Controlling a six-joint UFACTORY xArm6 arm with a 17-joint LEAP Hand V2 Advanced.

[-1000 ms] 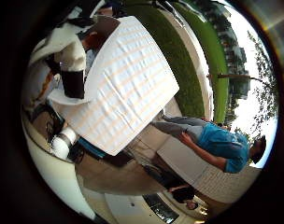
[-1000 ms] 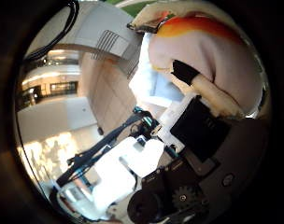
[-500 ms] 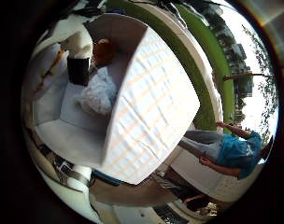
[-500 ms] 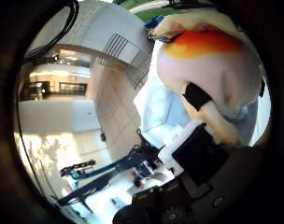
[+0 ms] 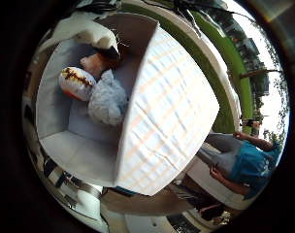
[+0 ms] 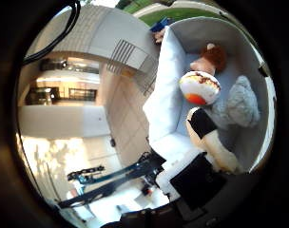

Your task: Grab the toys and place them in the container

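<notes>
The white fabric container (image 5: 172, 107) is below my palm, its open inside in view. In it lie a round white and orange toy (image 5: 77, 83), a grey plush toy (image 5: 107, 99) and a brown plush toy (image 5: 107, 56). The right thumb side palm view shows the same white and orange toy (image 6: 200, 87) lying between the brown toy (image 6: 213, 57) and the grey one (image 6: 241, 101). My hand (image 6: 211, 142) is over the container's rim, fingers relaxed and open, away from the toys, holding nothing.
The container stands on a brown surface (image 5: 138, 199). Green grass (image 5: 220, 49) and pavement lie beyond it. A tiled wall and building front (image 6: 106, 57) are to the side.
The white and orange toy has left my fingers and dropped into the container. It filled the thumb side view before and now lies small among the other toys. The palm has moved over the opening.
</notes>
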